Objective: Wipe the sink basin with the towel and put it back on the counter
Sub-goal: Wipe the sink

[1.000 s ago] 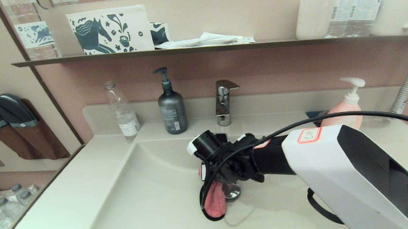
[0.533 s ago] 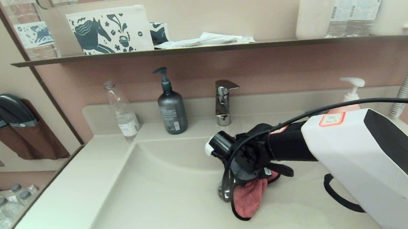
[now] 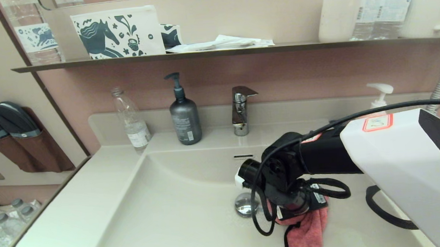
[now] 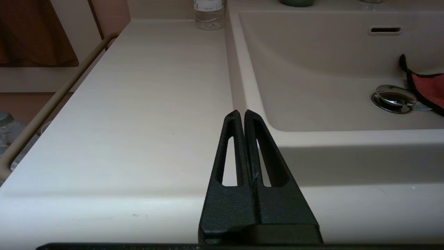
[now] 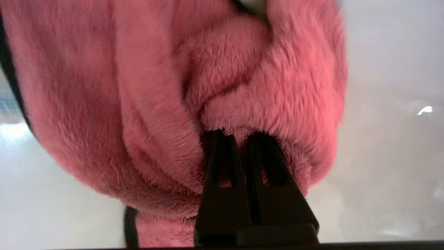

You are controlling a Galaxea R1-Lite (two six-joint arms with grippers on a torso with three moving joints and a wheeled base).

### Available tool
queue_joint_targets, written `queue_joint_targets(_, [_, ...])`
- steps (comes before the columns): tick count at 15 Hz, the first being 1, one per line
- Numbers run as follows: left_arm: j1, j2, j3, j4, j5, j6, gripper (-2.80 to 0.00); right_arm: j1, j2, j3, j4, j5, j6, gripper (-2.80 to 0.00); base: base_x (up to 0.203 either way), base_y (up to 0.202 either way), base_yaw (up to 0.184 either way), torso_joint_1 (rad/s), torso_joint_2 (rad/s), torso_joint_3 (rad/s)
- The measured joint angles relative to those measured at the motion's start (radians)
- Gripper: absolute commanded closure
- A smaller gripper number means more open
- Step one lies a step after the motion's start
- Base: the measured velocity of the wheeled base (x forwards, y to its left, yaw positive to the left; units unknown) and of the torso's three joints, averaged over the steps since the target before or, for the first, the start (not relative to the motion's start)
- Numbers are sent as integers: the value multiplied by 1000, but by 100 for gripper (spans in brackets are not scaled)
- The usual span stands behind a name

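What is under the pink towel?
The sink basin floor lies under the towel, beside the drain plug. The right hand holds the towel. The patch beneath the cloth is hidden.

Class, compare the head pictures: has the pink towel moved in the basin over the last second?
Yes. Held by the right pincer, the towel has swept from the drain plug's left side across to its right.

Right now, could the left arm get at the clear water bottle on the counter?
Probably yes: the left gripper hovers shut over bare counter, nothing standing between it and the bottle.
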Motion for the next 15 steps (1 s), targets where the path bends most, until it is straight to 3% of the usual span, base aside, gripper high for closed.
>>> queue_joint_targets(4, [0,0,0,0,0,0,0,98,-32,56,0,156,37,0,0,0,0,0,0,0])
queue_joint_targets(6, [0,0,0,0,0,0,0,138,-37,52,-21,189,38,0,0,0,0,0,0,0])
queue_joint_targets(9, [0,0,0,0,0,0,0,166,-37,38,-184,228,40,0,0,0,0,0,0,0])
queue_joint_targets(11, [0,0,0,0,0,0,0,199,-35,6,-323,319,52,0,0,0,0,0,0,0])
queue_joint_targets(15, [0,0,0,0,0,0,0,230,-16,-94,-431,392,97,0,0,0,0,0,0,0])
